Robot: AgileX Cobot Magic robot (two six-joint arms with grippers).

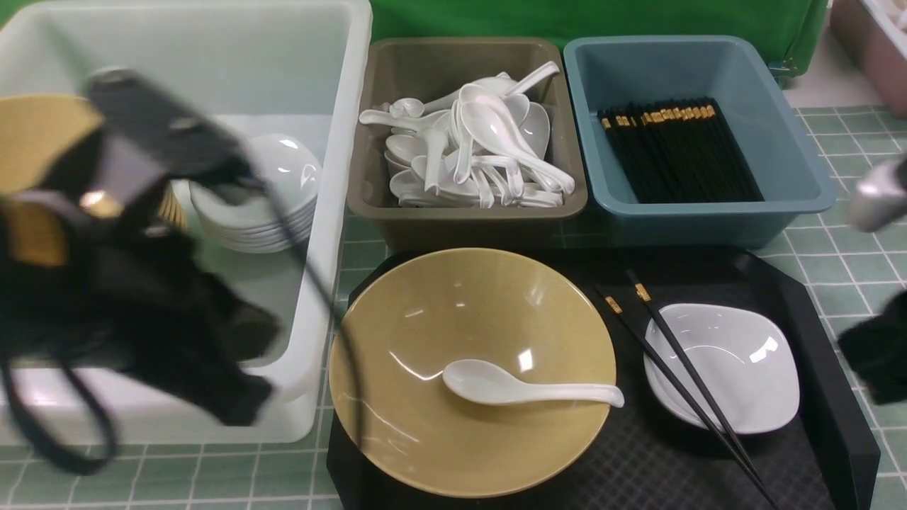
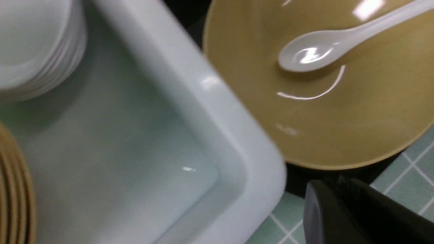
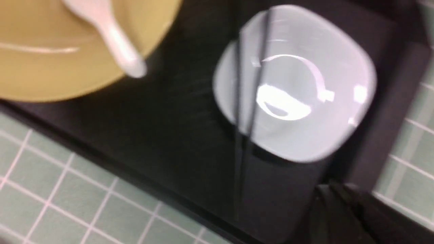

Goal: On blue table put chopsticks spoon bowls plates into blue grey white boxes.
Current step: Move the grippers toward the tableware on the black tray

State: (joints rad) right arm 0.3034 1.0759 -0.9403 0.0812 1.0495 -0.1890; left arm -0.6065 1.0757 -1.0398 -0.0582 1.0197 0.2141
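Left gripper [image 1: 234, 382]: blurred, above white box's [image 1: 340, 142] near corner; how wide its jaws stand cannot be told. Bowl [image 1: 439, 304] with spoon [image 1: 524, 388] in it: on tray [image 1: 815, 333], at its 9 o'clock. Right gripper [image 1: 875, 350]: blurred at picture edge, jaw width unreadable. Plate [image 1: 744, 361], chopsticks [image 1: 680, 375] lying across it: at its 3 o'clock.

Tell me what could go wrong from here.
The white ceramic spoon lies loose in the wide yellow bowl; lifting the bowl first could spill it. The black chopsticks rest across the small white square dish; moving the dish could roll them off. The left arm's black cable crosses the white plastic box's rim and might snag.
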